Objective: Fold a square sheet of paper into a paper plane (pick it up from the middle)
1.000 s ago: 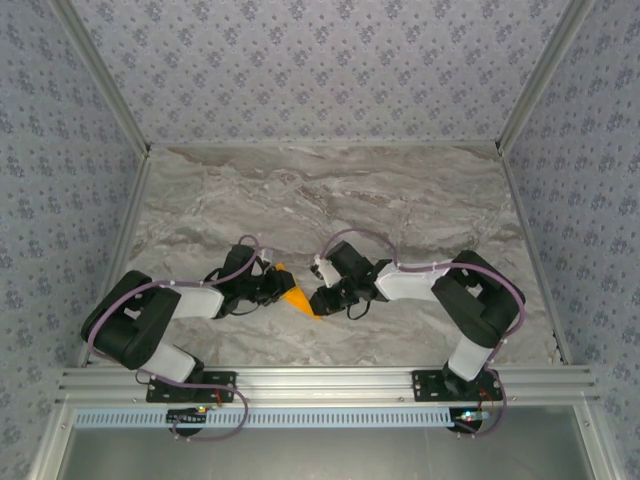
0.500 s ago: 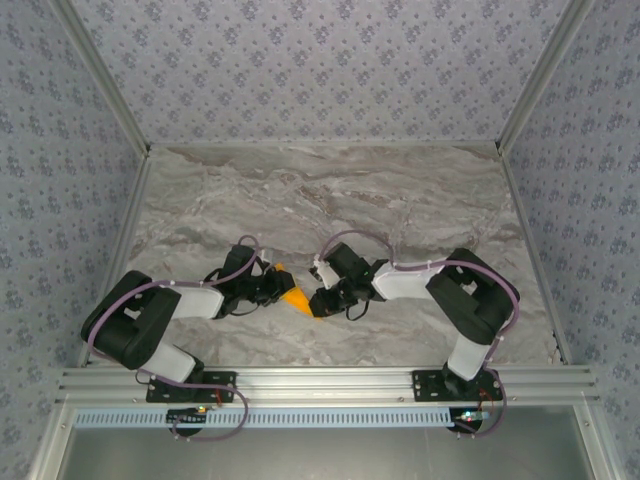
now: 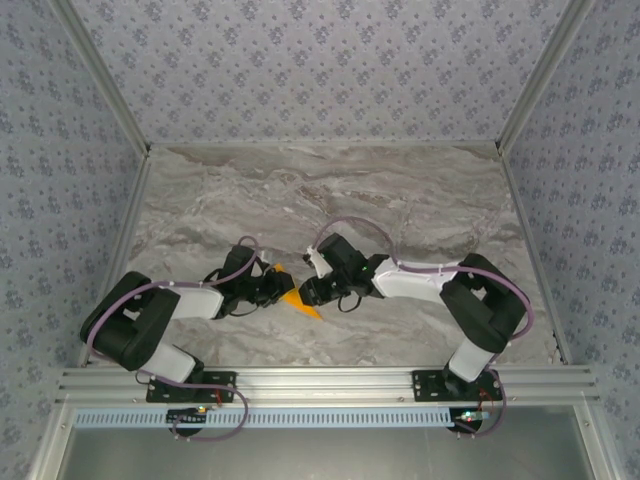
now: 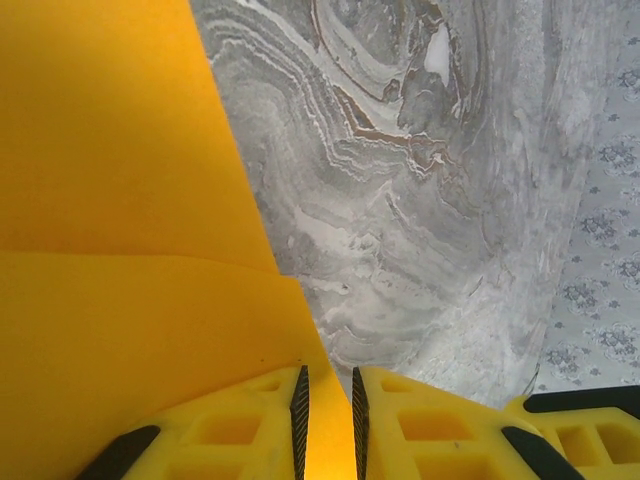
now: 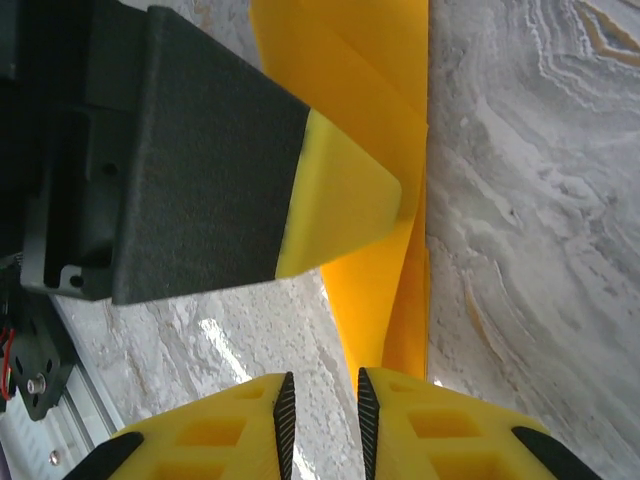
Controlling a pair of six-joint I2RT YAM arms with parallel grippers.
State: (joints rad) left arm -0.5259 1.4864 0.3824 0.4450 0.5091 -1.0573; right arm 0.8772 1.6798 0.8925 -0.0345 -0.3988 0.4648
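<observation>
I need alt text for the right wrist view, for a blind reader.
Folded orange paper runs from the top edge down to the yellow fingers of the right gripper, which stand slightly apart. A yellow-tipped black finger of the left gripper reaches onto the paper from the left, above a grey marbled table.

Bright, even light with soft, faint shadows; overhead view slightly soft; wrist views blur nearest the lens.

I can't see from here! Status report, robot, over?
Left pincer resting on folded paper. Right pincer at its edge, grip unclear. Pincers very close together.
</observation>
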